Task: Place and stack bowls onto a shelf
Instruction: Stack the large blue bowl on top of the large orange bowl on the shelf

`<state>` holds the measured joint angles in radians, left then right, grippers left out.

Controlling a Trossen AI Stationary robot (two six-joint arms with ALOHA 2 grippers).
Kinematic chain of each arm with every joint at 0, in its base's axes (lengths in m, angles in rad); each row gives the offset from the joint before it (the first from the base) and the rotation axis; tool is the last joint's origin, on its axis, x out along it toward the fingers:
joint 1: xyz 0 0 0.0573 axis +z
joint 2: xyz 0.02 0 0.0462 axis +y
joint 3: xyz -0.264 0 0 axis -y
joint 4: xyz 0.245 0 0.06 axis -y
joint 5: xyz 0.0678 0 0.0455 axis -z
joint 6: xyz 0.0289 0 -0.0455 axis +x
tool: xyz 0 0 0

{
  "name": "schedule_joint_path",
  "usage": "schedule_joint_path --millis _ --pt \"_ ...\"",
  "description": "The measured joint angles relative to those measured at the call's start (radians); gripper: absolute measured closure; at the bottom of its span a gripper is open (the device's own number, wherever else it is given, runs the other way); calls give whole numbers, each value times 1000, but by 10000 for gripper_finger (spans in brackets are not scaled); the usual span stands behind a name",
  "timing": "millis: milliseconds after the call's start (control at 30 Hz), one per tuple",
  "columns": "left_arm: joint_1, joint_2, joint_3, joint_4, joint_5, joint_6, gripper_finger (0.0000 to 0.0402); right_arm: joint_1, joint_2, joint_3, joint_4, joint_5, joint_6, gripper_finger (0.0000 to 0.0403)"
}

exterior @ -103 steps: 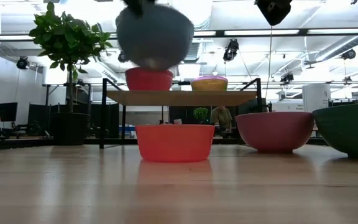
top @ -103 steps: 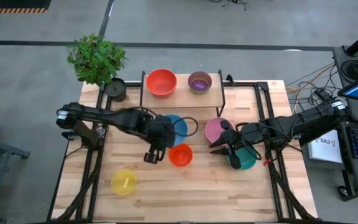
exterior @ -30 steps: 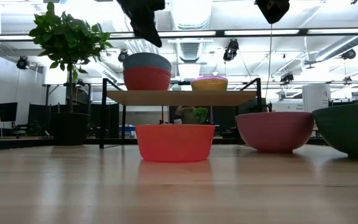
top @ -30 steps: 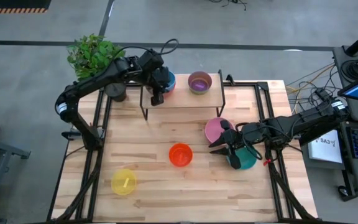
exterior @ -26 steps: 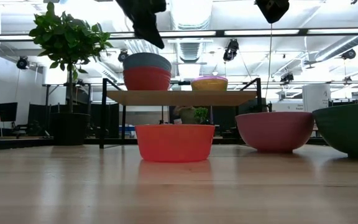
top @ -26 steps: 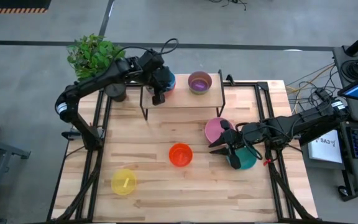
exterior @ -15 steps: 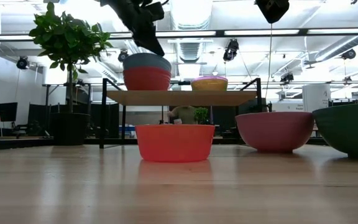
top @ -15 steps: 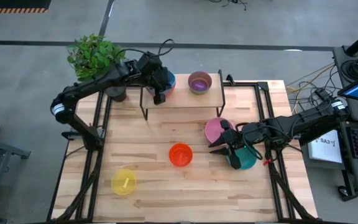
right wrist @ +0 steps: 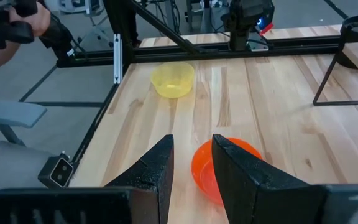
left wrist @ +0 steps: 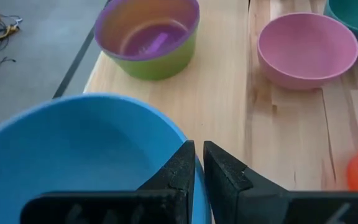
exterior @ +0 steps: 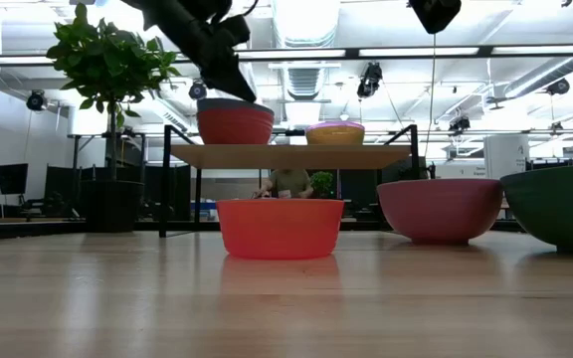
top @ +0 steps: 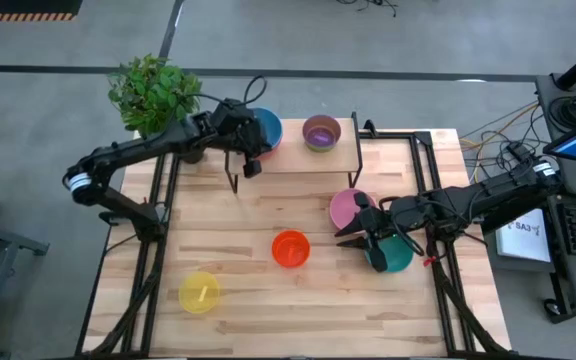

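The shelf (top: 296, 160) stands at the table's far edge. On its left half the blue bowl (top: 266, 128) sits nested in the red bowl (exterior: 235, 124); only the blue rim (exterior: 229, 101) shows above the red. On its right half the purple bowl (top: 321, 130) sits in the green one (left wrist: 157, 65). My left gripper (left wrist: 198, 155) is shut at the blue bowl's near rim. The pink (top: 348, 208), teal (top: 396, 254), orange (top: 290, 248) and yellow (top: 199, 292) bowls stand on the table. My right gripper (right wrist: 191, 158) waits open between pink and teal. My left gripper pinches the blue bowl's rim (left wrist: 190, 163) on its near side, one finger (left wrist: 180, 168) inside the bowl and one (left wrist: 222, 171) outside. The fingers come slanting down from the table's left. The bowl sits upright, resting in the red bowl on the shelf.
A potted plant (top: 155, 95) stands at the far left corner beside the shelf. People show in the room behind the table (exterior: 286, 183) and a hand (right wrist: 11, 22) beyond its left edge. Bare wood lies along the near edge (top: 318, 310).
My left gripper has moved well toward the table's far edge, staying shut. The blue bowl, which stood well above the red bowl's rim, now sits in it.
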<state>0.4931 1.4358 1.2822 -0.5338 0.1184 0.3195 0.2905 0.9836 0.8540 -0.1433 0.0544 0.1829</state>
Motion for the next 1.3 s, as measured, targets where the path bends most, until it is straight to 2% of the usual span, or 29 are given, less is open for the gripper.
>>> schedule_joint_path --millis 300,433,633,867,933,1067,1133,1300 --pt "-1 -107 -10 -6 -2 -86 387 0 0 0 20 1 1 305" --pt "-14 -189 -41 23 -3 -164 387 0 0 0 37 10 70 305" --pt "-111 -319 -184 162 -3 -234 387 18 50 0 51 118 174 305" --pt "-247 -417 -344 326 -11 -288 387 14 157 24 50 132 302 305" --pt "-275 -435 -373 348 -63 -286 387 14 183 38 44 129 325 305" --pt "-288 -456 -391 334 -241 -224 387 15 217 71 43 87 340 305" --pt "-282 -459 -390 334 -315 -160 387 15 229 88 44 70 340 305" --pt "-225 -434 -359 333 -575 -66 394 15 229 105 33 76 303 305"
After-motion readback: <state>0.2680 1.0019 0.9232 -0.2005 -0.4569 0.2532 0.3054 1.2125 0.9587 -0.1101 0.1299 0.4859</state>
